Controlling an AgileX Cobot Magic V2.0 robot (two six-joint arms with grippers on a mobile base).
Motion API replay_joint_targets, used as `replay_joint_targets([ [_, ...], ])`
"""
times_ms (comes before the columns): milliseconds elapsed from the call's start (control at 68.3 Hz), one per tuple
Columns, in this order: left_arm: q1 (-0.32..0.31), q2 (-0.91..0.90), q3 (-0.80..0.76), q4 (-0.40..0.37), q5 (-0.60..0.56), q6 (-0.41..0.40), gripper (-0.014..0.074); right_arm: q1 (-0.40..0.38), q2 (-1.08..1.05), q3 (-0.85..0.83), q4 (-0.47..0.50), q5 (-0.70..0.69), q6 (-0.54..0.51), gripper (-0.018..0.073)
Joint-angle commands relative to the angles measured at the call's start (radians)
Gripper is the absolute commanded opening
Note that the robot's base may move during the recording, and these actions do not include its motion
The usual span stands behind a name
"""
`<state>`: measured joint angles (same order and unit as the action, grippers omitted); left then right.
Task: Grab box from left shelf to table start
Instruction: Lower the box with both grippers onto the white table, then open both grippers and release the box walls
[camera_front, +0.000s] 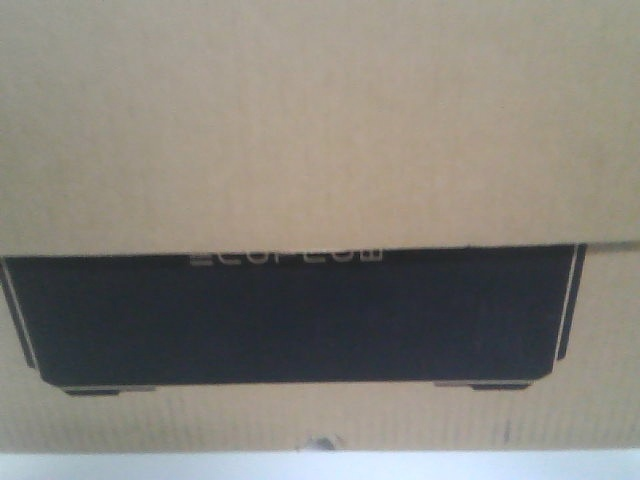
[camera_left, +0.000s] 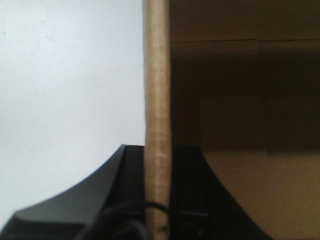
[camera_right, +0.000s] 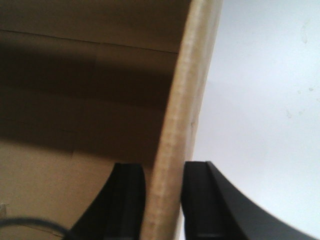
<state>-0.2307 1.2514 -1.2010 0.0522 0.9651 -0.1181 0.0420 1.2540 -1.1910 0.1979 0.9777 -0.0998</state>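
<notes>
The brown cardboard box (camera_front: 320, 120) fills the front view, its black printed panel (camera_front: 290, 320) with pale lettering facing me. My left gripper (camera_left: 157, 150) is shut on the box's upright wall edge (camera_left: 157, 75), with one black finger (camera_left: 131, 167) outside and the other inside. My right gripper (camera_right: 164, 167) is shut on the opposite wall edge (camera_right: 185, 100) in the same way, with one finger (camera_right: 200, 195) outside. The brown inside of the box (camera_left: 250, 125) shows in both wrist views. The left shelf is out of view.
The pale white-grey table shows as a strip under the box (camera_front: 320, 468). It also lies beyond the box wall in the left wrist view (camera_left: 70, 75) and in the right wrist view (camera_right: 260, 100).
</notes>
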Motion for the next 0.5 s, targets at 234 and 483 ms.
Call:
replay_joint_targets([
  [234, -0.004, 0.029, -0.039, 0.019, -0.076, 0.003, -0.0092, -0.002, 0.022, -0.04, 0.012, -0.089, -0.041, 0.0064],
  [483, -0.004, 0.029, -0.039, 0.015, -0.072, 0.003, 0.0162, -0.002, 0.022, -0.04, 0.005, -0.077, -0.041, 0.0399],
])
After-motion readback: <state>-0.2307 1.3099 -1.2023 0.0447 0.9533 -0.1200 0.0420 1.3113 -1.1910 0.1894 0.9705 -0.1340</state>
